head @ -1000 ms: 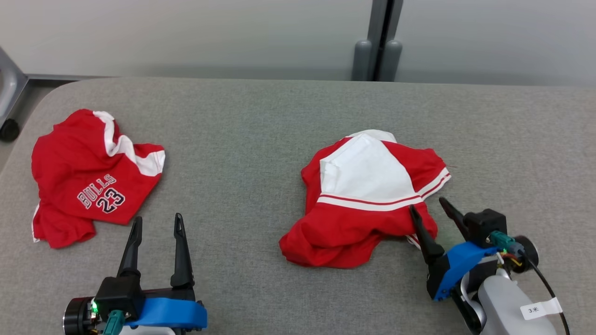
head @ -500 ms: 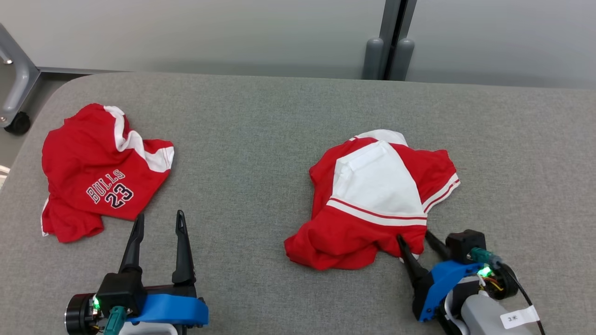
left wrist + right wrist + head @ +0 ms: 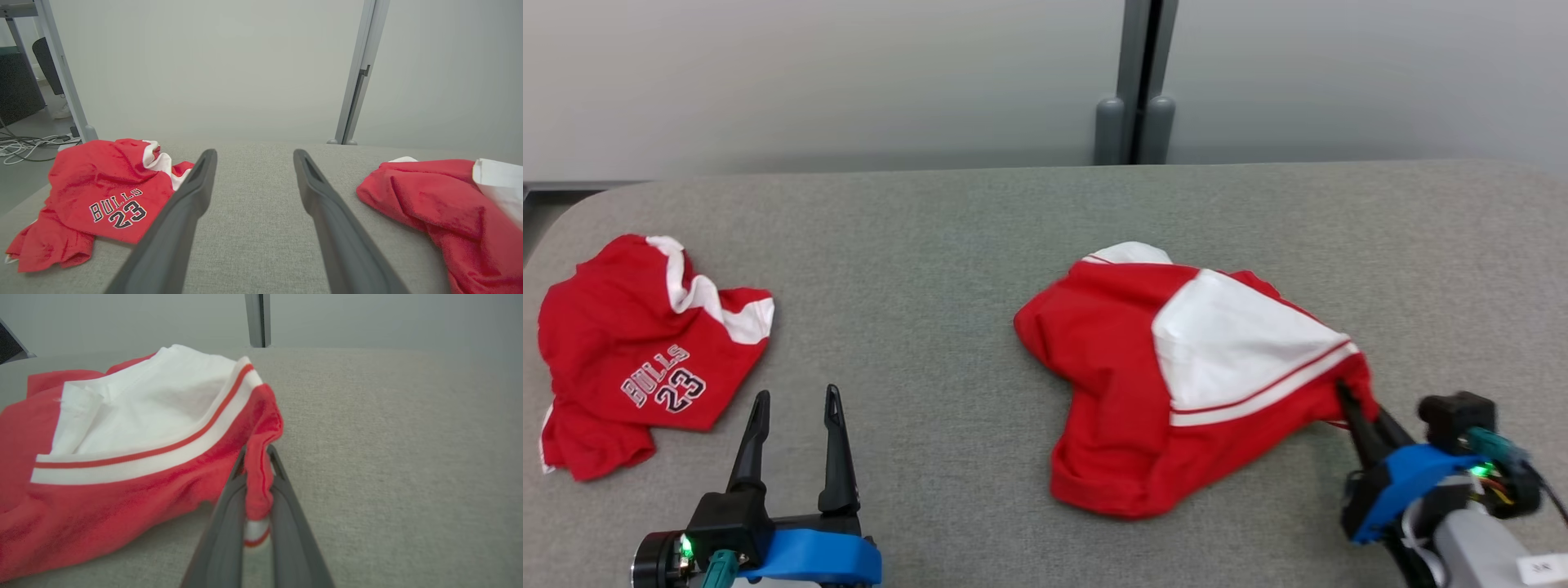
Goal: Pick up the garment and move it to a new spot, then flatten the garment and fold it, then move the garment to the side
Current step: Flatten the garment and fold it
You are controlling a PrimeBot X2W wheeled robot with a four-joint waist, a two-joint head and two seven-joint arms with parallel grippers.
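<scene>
Garment (image 3: 1127,392), red and white, sits pinched at its hem by the right gripper (image 3: 1349,400), left gripper (image 3: 796,394) wide and empty; moving, flattening, folding remain.

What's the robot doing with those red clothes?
The robot's right hand is pinching an edge of the red-and-white garment, which lies crumpled on the grey table. Its left hand is open and holds nothing. A red Bulls jersey lies untouched at the left.
</scene>
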